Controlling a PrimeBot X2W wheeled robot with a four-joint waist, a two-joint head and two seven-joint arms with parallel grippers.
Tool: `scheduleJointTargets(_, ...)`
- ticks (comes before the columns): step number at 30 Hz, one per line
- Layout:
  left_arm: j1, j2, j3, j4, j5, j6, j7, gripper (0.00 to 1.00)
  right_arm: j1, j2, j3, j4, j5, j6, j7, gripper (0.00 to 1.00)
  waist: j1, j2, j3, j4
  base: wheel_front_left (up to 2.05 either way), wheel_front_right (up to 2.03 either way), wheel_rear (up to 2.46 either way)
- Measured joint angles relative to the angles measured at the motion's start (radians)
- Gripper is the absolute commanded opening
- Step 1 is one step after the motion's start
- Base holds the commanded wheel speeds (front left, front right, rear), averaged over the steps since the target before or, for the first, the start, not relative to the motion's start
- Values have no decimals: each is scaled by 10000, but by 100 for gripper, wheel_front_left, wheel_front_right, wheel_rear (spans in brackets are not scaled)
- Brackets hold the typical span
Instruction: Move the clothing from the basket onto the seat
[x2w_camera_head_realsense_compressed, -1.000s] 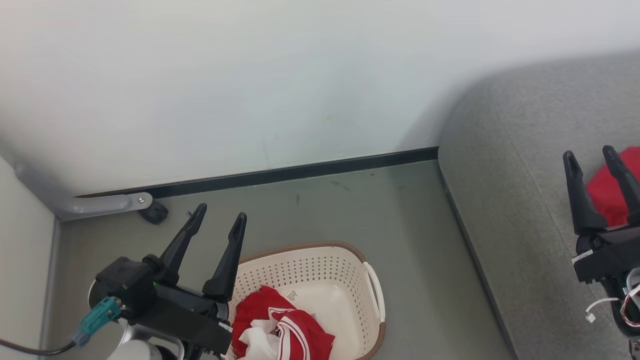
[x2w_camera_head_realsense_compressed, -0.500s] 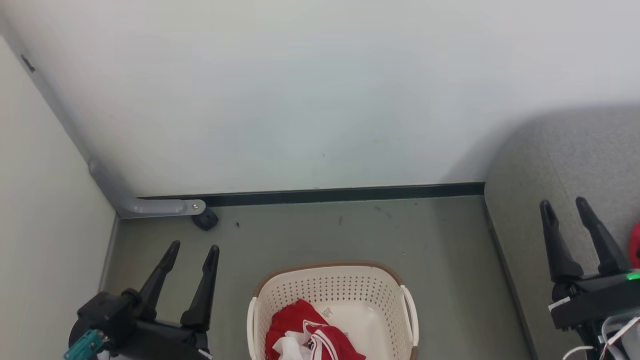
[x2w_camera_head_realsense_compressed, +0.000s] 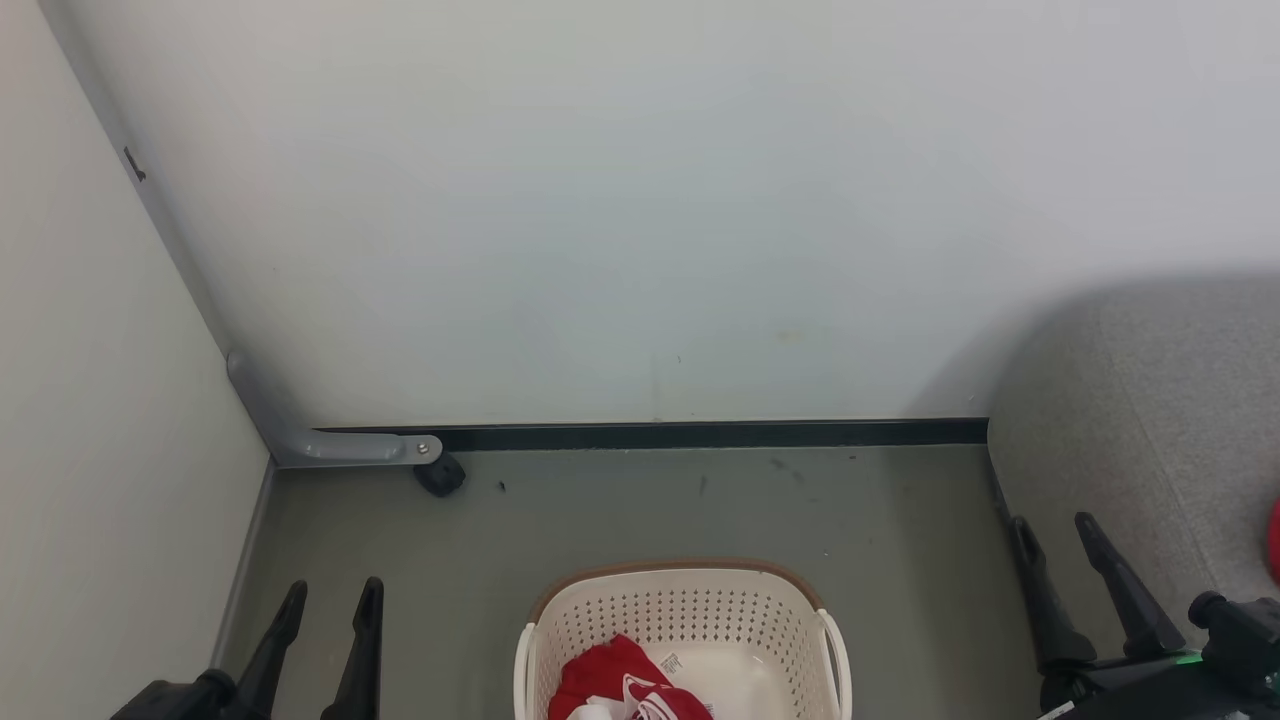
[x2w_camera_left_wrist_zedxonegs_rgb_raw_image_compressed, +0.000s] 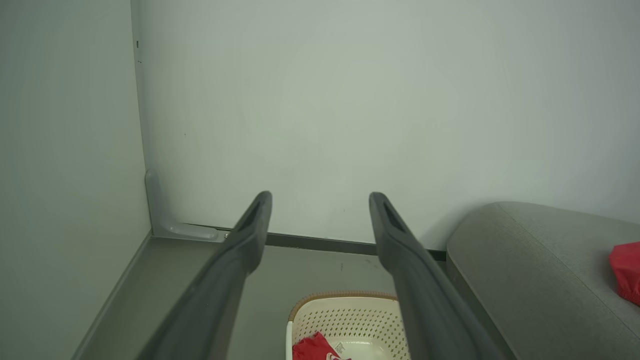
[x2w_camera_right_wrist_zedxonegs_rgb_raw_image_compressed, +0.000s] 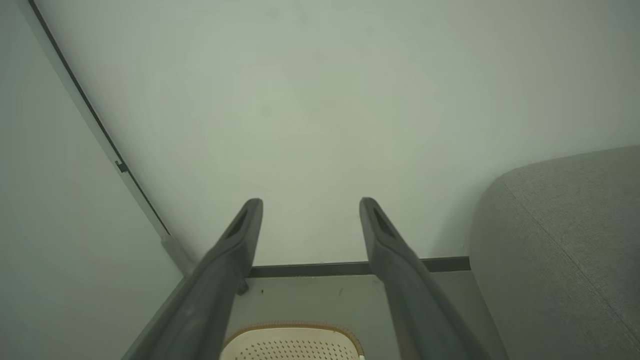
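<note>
Here's the corner of the room: a grey-green floor (x2w_camera_head_realsense_compressed: 650, 510) runs up to a plain pale wall (x2w_camera_head_realsense_compressed: 640, 200), with a dark skirting strip (x2w_camera_head_realsense_compressed: 700, 435) along its foot. A side wall (x2w_camera_head_realsense_compressed: 80, 400) closes things off on the left. Down in that corner sits a grey metal bracket (x2w_camera_head_realsense_compressed: 330, 447), with a small black knob (x2w_camera_head_realsense_compressed: 440, 475) on the floor just beside its end. There are a few dark scuffs on the floor near the strip.

The basket (x2w_camera_head_realsense_compressed: 690, 620) stands on the floor at the bottom middle of the head view, well apart from the wall. The clothing (x2w_camera_head_realsense_compressed: 610, 675) lies inside it, bunched toward its left side. It is red with white showing and a small white label, and the basket's bare bottom shows to the right of it.

The sofa (x2w_camera_head_realsense_compressed: 1130, 420) takes up the right side, grey and woven, its rounded end up by the wall. A red piece (x2w_camera_left_wrist_zedxonegs_rgb_raw_image_compressed: 625, 270) rests on its cushion, cut off by the edge of the left wrist view.

The left gripper (x2w_camera_head_realsense_compressed: 335, 590) is low on the left over bare floor, beside the basket, its fingers spread wide with nothing between them. The right gripper (x2w_camera_head_realsense_compressed: 1052, 525) is low on the right at the sofa's front edge, its fingers also parted and empty.
</note>
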Motion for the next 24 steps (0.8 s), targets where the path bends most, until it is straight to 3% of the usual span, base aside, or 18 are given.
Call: scheduleJointTargets(24, 304, -314, 539, -669, 378, 178, -94, 100, 218, 255, 19, -123, -399, -77, -111, 100, 2, 0, 124, -284, 0, 0, 0)
